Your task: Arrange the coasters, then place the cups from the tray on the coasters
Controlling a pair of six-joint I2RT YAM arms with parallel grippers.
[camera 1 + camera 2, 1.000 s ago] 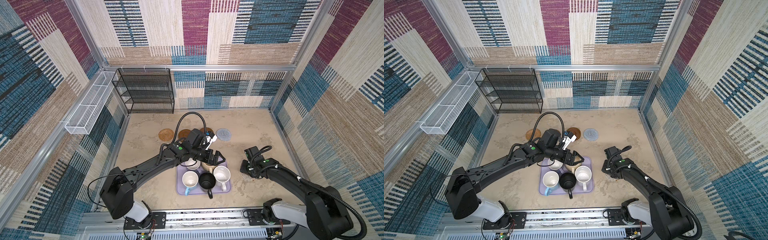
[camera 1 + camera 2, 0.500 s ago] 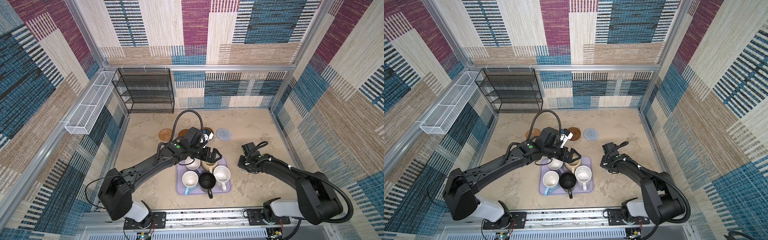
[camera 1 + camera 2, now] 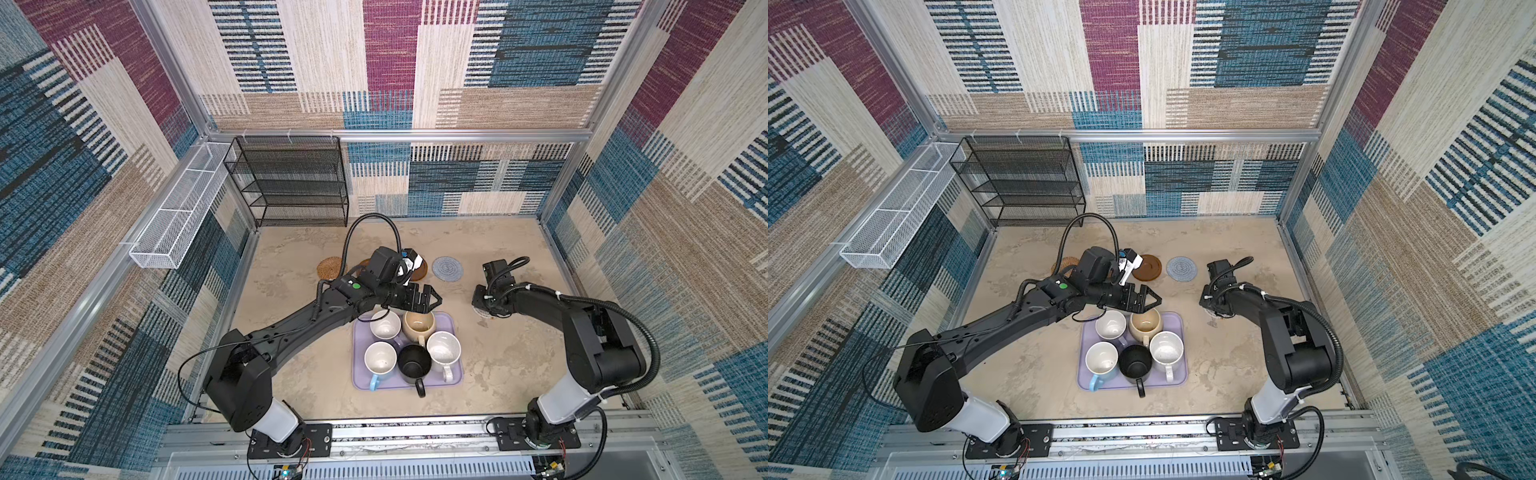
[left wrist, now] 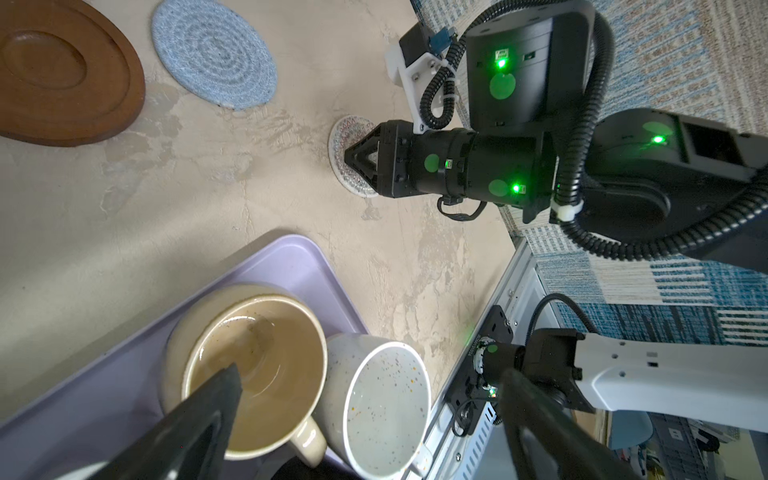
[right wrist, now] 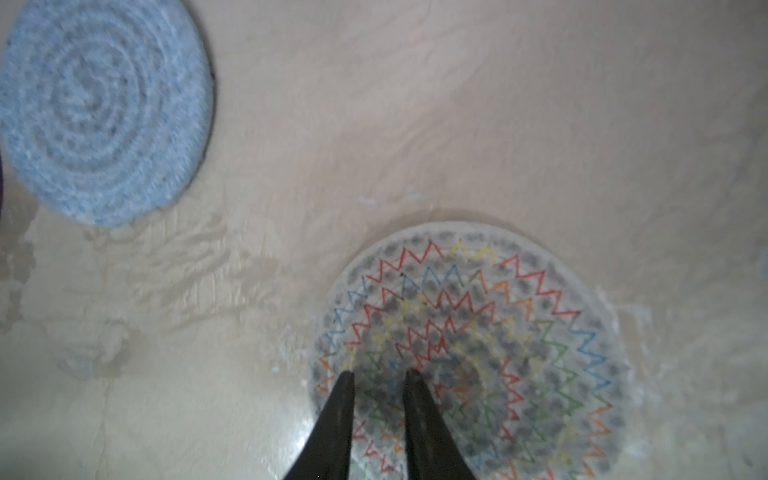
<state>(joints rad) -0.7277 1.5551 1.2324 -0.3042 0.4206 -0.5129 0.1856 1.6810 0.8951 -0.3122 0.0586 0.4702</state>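
Five cups stand packed on the lavender tray (image 3: 451, 322): lavender (image 3: 385, 324), beige (image 3: 419, 324), speckled white (image 3: 444, 351), light blue (image 3: 380, 361), black (image 3: 413, 365). My left gripper (image 3: 432, 297) hangs open over the tray's far edge, above the beige cup (image 4: 253, 361). Coasters lie in a far row: tan rattan (image 3: 330, 268), dark brown wood (image 3: 1148, 266), grey-blue (image 3: 447, 269); another brown one is mostly hidden by my left wrist. My right gripper (image 5: 380, 374) is shut, its tips resting on the flat whitish coaster (image 5: 519, 332) right of the tray.
A black wire shelf rack (image 3: 291, 183) stands at the back left. A white wire basket (image 3: 178, 220) hangs on the left wall. Patterned walls close in three sides, and the metal rail (image 3: 415, 432) with the arm bases runs along the front.
My right gripper has narrowed its jaws and moved toward the far side and slightly left, staying over the whitish coaster. My left gripper has drawn back a little toward the tray's far edge.
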